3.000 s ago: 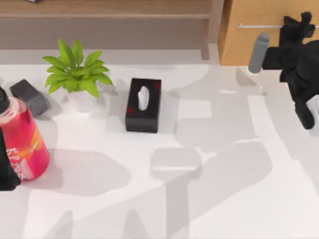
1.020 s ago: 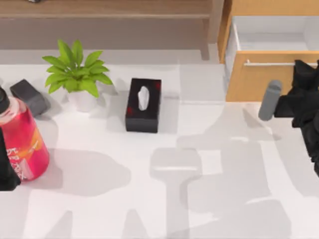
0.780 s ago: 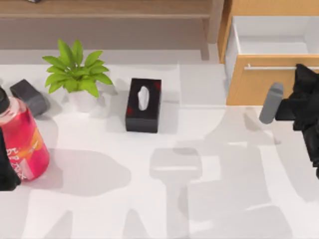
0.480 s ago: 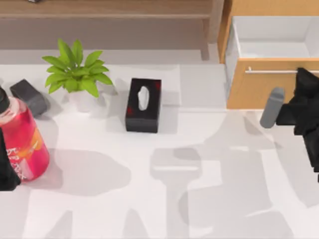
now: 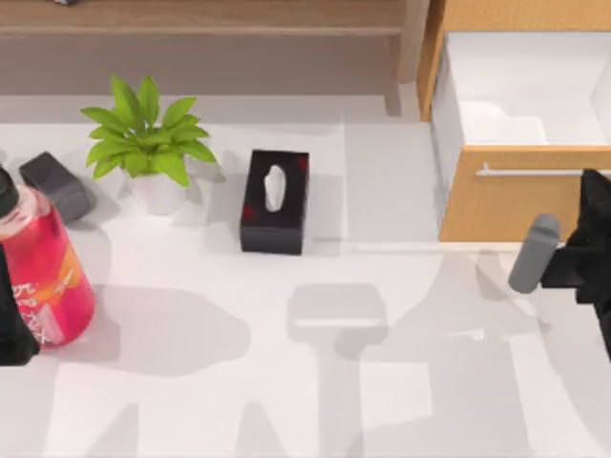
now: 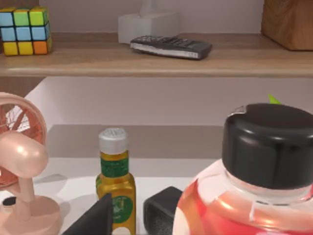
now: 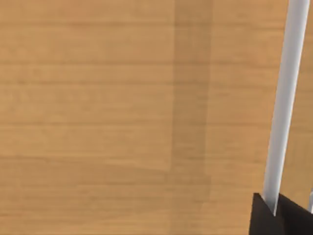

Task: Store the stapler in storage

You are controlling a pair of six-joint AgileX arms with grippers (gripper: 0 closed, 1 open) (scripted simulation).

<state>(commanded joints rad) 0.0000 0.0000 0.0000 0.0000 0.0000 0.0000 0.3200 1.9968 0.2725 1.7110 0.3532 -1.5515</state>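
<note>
The task is about half prepared, but the main step is not yet done. The drawer point(image 5: 496, 205) at about 2 o'clock of the table stands pulled out, and its white inside is visible and seems to have enough room. The right gripper point(image 5: 590, 179) is at the 3 o'clock edge, clenched on the silver handle point(image 5: 535, 172); in the right wrist view the bar runs down between its dark fingers point(image 7: 261, 218).

The stapler point(image 5: 55, 184), which I take to be the dark grey block, lies at about 9 o'clock on the table, just beside the plant point(image 5: 143, 138) and well apart from the drawer. Nothing holds it. The left gripper point(image 5: 14, 334) is parked at the edge between 8 and 9 o'clock, beside the red bottle point(image 5: 43, 272), and I cannot tell its state.

What is left, in my judgement: to take the stapler, carry it across the table past the tissue box point(image 5: 275, 200), and put it in the drawer.

Three seconds ago the drawer was closed with the right gripper at the handle. Since then it has come out steadily, and it is more open now than half a second ago. The stapler and the left arm have not moved.
</note>
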